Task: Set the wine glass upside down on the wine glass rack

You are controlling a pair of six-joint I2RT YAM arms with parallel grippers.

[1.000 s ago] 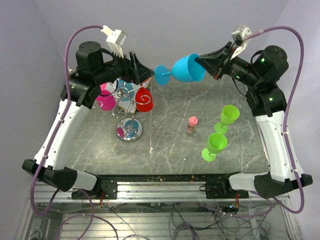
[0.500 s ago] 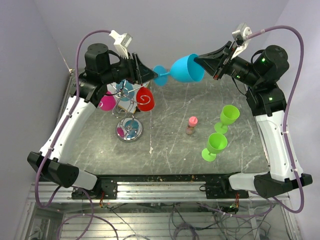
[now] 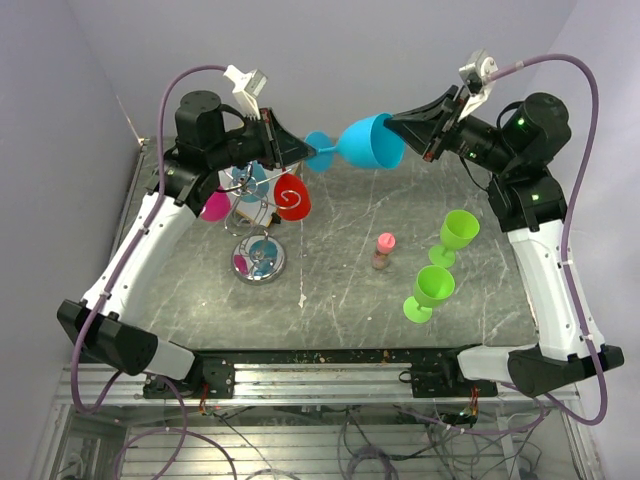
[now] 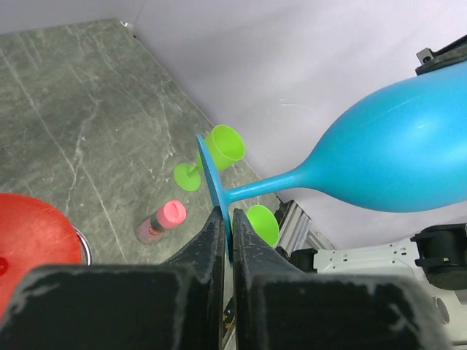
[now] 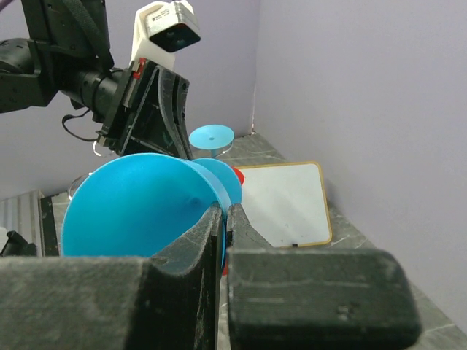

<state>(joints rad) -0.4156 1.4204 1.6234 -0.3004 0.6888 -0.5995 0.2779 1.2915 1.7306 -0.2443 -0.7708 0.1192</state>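
Gap between wine glass rack (image 3: 258, 262) and green glasses (image 3: 457, 229), pink bottle (image 3: 384, 249) within

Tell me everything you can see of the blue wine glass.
The blue wine glass looks like opaque plastic: rounded bowl, thin stem, flat round foot. It hangs roughly on its side above the far edge of the table, foot toward the left. The right gripper is shut on the bowl's rim, the left gripper on the edge of the foot. Nothing else touches it.

White links (image 3: 140, 250), black joints (image 3: 540, 118), purple cables (image 3: 200, 68); left end effector (image 3: 310, 156), right end effector (image 3: 396, 124) black
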